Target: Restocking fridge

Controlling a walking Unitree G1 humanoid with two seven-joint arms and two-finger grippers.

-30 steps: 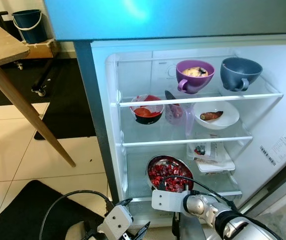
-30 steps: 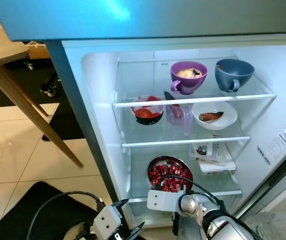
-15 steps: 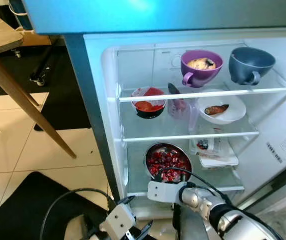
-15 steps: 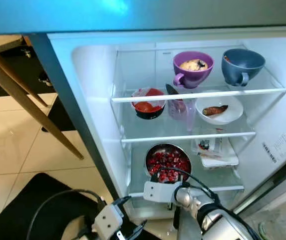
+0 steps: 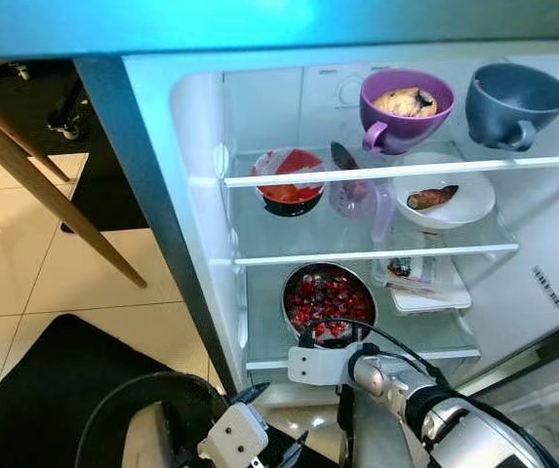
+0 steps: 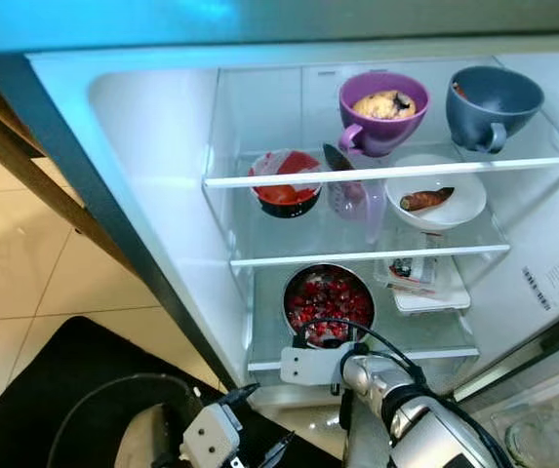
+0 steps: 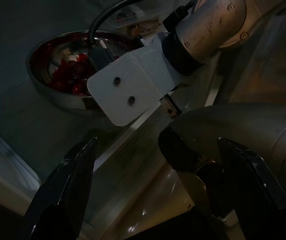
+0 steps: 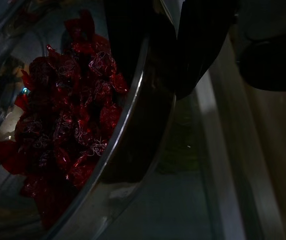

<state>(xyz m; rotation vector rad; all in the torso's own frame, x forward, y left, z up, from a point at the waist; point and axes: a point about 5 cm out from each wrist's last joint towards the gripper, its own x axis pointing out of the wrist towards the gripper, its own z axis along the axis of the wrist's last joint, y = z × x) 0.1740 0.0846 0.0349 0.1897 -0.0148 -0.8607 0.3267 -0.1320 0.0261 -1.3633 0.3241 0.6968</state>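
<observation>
The right gripper is clenched on the near rim of the steel bowl, one black finger inside the rim and one outside, as the right wrist view shows. The bowl, heaped with red foil-wrapped sweets, sits on the bottom glass shelf of the open fridge, close to the shelf's front edge.

Down at 7 o'clock from the bowl, the left gripper hangs low in front of the fridge, fingers spread and empty.

At 3 o'clock from the bowl lies a flat packet. One shelf up, at 12 o'clock, stand a red-filled bowl and a clear jug, with a white plate at 1 o'clock. On the top shelf sit a purple cup and a blue-grey cup.

The risk, I'd judge, is the single-sided rim grip: pushing or letting go carelessly could tip the bowl and spill sweets, or leave it overhanging the shelf edge.
</observation>
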